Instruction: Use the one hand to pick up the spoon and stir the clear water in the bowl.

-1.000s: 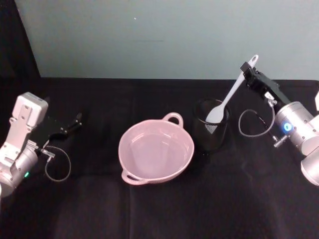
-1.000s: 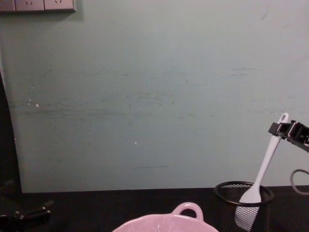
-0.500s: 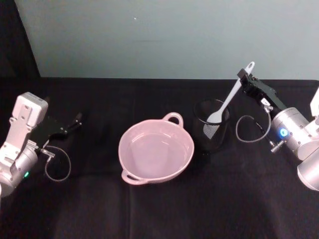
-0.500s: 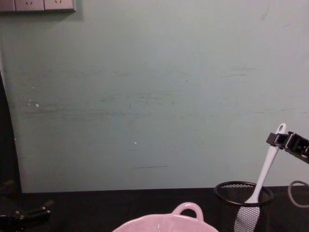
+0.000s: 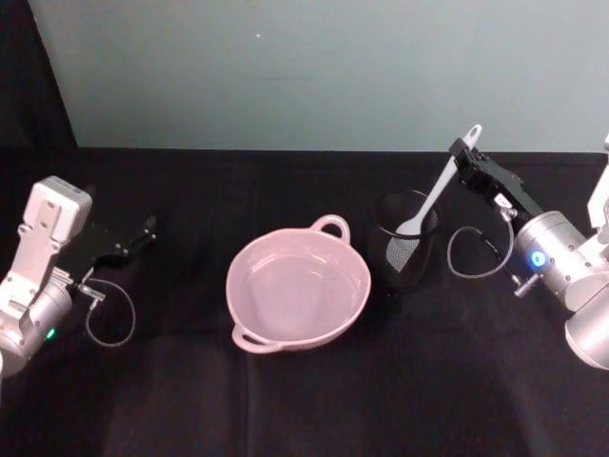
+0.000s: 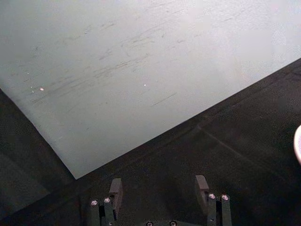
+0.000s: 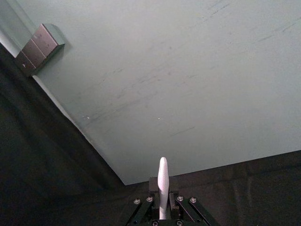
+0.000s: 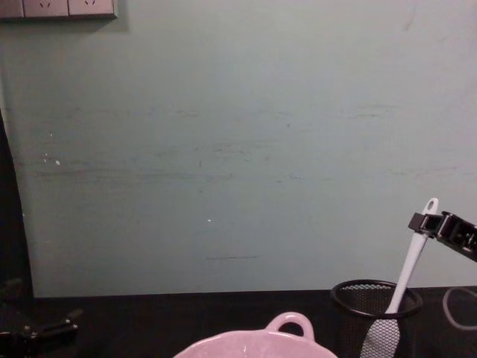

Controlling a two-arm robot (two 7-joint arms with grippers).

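Now the spoon is held tight near its top by the right hand, blade down in the mesh cup. Next it must be let go and left in the cup, with the bowl at nine o'clock from the cup. At the far left the left hand is kept open.

The right gripper, clamped on the spoon near the handle's top, has come down and drawn closer to the mesh cup. The spoon has sunk with it: a second ago its blade stood at the cup's rim, and now the blade sits well down inside the mesh, with only the handle above the rim.
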